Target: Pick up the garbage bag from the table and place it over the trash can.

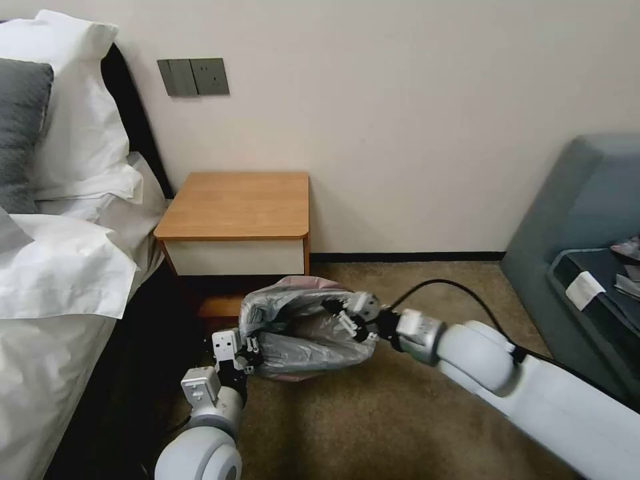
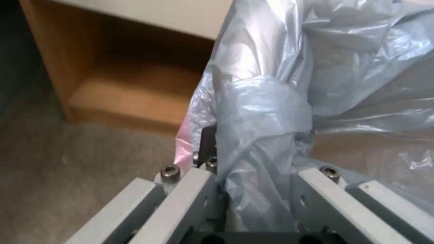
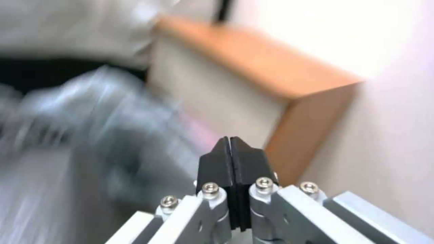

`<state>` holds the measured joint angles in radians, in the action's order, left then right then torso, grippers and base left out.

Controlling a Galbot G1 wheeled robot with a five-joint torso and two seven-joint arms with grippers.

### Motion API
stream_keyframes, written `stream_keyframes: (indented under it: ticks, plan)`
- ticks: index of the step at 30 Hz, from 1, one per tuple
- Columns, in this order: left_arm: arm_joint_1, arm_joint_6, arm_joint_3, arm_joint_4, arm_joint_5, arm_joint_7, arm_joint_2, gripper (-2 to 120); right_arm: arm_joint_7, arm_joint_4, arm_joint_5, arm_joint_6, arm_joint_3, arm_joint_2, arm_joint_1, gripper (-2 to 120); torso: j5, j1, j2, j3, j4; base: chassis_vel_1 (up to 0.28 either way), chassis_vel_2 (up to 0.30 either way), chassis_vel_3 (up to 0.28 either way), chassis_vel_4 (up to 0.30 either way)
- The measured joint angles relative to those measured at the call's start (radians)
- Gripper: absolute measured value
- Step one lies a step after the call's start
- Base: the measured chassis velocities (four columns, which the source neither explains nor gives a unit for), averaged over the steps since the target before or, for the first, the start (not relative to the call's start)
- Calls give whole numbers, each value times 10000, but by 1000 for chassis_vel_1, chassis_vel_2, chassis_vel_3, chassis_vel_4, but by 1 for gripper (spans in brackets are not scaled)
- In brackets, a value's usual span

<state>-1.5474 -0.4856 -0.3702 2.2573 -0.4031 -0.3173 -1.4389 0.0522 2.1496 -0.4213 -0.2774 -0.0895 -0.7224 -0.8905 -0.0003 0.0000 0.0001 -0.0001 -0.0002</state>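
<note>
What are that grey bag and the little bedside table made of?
The garbage bag looks like thin, glossy, see-through grey plastic: it crinkles and shines, with a pink edge. The table seems wood or wood-look laminate, smooth orange-brown matte top, with a white drawer front.

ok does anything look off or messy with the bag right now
The thin crinkly grey plastic bag is bunched and lopsided over the carpet before the small wooden nightstand, wrinkled but spread open. The left gripper is clamped on a twisted fold; the right gripper is shut beside the bag.
</note>
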Motion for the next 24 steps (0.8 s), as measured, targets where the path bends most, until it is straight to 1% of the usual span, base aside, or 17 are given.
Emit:
stream_keyframes:
  ticks: [1, 2, 4, 5, 6, 8, 9, 10, 12, 13, 14, 16, 17, 19, 20, 21, 24]
  plan:
    - [0, 0, 0, 0, 0, 0, 0, 3, 0, 0, 0, 0, 0, 0, 0, -2, 0, 0, 0, 0, 0, 0, 0, 0, 0]
    - [84, -174, -48, -62, -186, -26, 17, 3, -602, 91, -258, 58, 87, -157, -92, 0, 0, 0, 0, 0, 0, 0, 0, 0, 0]
    - [171, -586, -209, -221, -655, -75, 64, 3, -1586, 51, -954, 239, 349, -745, -208, 11, 3, 0, -1, 1, 1, 0, 0, 0, 0]
    - [168, -731, -271, -277, -810, -76, 80, 3, -1851, -36, -1217, 336, 540, -1061, -285, 15, 3, 0, 0, 1, 5, 0, 0, 0, 0]
    - [168, -731, -271, -277, -810, -76, 80, 3, -1851, -36, -1217, 336, 540, -1061, -285, 15, 3, 0, 0, 1, 5, 0, 0, 0, 0]
    - [171, -1042, -411, -438, -1102, -54, 107, 3, -2331, -167, -1763, 490, 1038, -1652, -587, 26, 4, 0, -1, 1, 4, 0, 0, 0, 0]
    - [171, -1120, -451, -502, -1159, -41, 105, 3, -2529, -190, -1977, 579, 1196, -1841, -693, 30, 3, 0, 0, 1, 4, 0, 0, 0, 0]
    - [171, -1120, -451, -502, -1159, -41, 105, 3, -2529, -190, -1977, 579, 1196, -1841, -693, 30, 3, 0, 0, 1, 4, 0, 0, 0, 0]
    - [136, -1238, -508, -717, -1213, 24, 86, 3, -2903, -275, -2395, 754, 1527, -2290, -960, 39, 4, 0, -1, 1, 2, 0, 0, 0, 0]
    - [138, -1272, -508, -856, -1232, 51, 87, 3, -2969, -311, -2533, 815, 1681, -2469, -1069, 44, 3, 0, 0, 1, 3, 0, 0, 0, 0]
    - [138, -1272, -508, -856, -1232, 51, 87, 3, -2969, -311, -2533, 815, 1681, -2469, -1069, 44, 3, 0, 0, 1, 3, 0, 0, 0, 0]
    - [214, -1355, -455, -1146, -1285, 116, 138, 3, -3041, -370, -2676, 877, 1916, -2662, -1186, 53, 3, 0, -1, 1, 3, 0, 0, 0, 0]
    - [214, -1355, -455, -1146, -1285, 116, 138, 3, -3041, -370, -2676, 877, 1916, -2662, -1186, 53, 3, 0, -1, 1, 3, 0, 0, 0, 0]
    - [307, -1437, -357, -1414, -1499, 121, 183, 3, -3052, -461, -2701, 888, 1992, -2715, -1215, 65, 1, 0, -1, 1, 2, 0, 0, 0, 0]
    - [328, -1447, -324, -1497, -1546, 113, 198, 3, -3039, -490, -2698, 888, 1987, -2715, -1215, 68, 2, 0, 0, 1, 1, 0, 0, 0, 0]
    - [328, -1447, -324, -1497, -1546, 113, 198, 3, -3039, -490, -2698, 888, 1987, -2715, -1215, 68, 2, 0, 0, 1, 1, 0, 0, 0, 0]
    - [331, -1452, -277, -1655, -1657, 122, 219, 3, -2936, -584, -2650, 882, 1890, -2828, -1164, 83, 4, 0, -1, 1, 3, 0, 0, 0, 0]
